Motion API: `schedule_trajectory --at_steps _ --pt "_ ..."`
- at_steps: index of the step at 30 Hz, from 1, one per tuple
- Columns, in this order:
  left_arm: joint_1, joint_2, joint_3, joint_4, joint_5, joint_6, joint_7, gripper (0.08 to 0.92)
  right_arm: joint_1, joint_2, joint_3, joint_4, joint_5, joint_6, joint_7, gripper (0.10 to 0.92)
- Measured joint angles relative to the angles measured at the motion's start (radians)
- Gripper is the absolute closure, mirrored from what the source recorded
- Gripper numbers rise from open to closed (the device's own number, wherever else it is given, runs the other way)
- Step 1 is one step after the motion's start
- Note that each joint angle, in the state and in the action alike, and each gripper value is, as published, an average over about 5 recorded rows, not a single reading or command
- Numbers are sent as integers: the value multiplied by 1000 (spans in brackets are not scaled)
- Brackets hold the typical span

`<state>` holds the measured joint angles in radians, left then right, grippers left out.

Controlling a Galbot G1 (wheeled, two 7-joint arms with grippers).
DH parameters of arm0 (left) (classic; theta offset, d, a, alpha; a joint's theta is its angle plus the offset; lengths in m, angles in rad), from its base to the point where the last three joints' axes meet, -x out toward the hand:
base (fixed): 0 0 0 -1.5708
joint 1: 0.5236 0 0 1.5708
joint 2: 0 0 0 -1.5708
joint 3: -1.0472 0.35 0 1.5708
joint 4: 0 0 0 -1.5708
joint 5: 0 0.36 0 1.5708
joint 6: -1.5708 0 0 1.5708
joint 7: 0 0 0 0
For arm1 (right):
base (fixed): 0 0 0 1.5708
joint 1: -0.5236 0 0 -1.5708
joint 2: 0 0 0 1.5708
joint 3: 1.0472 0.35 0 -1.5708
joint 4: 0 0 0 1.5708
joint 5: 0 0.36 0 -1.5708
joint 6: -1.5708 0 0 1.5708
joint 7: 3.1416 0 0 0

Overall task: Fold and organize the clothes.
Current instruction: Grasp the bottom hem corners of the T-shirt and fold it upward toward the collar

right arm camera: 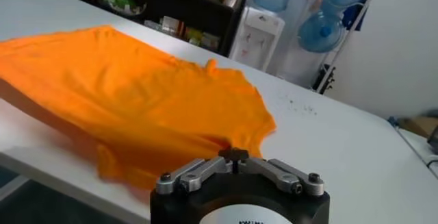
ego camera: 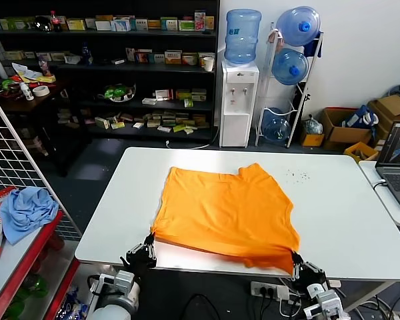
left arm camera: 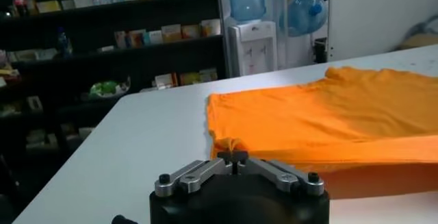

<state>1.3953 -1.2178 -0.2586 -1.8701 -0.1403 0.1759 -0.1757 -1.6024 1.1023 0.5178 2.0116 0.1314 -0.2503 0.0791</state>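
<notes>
Now orange T-shirt [ego camera: 223,213] on white table [ego camera: 333,207], near corners pinched by left tool [ego camera: 149,240], right tool [ego camera: 296,259].

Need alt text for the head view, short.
An orange T-shirt lies spread on a white table, its near corners pinched by the left gripper and right gripper at the table's near edge. Behind stand stocked shelves and a water dispenser.

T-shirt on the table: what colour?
Bright orange T-shirt, plain on the side showing; clearest in the head view.
</notes>
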Motion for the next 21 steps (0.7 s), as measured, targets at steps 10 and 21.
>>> schedule_trajectory --at_steps 10,21 --pt "-153 10 55 139 -24 -1 -1 907 207 -20 -55 -179 59 51 -7 901" --pt "-307 7 98 278 -37 3 3 907 379 -5 -129 -338 101 42 -21 894"
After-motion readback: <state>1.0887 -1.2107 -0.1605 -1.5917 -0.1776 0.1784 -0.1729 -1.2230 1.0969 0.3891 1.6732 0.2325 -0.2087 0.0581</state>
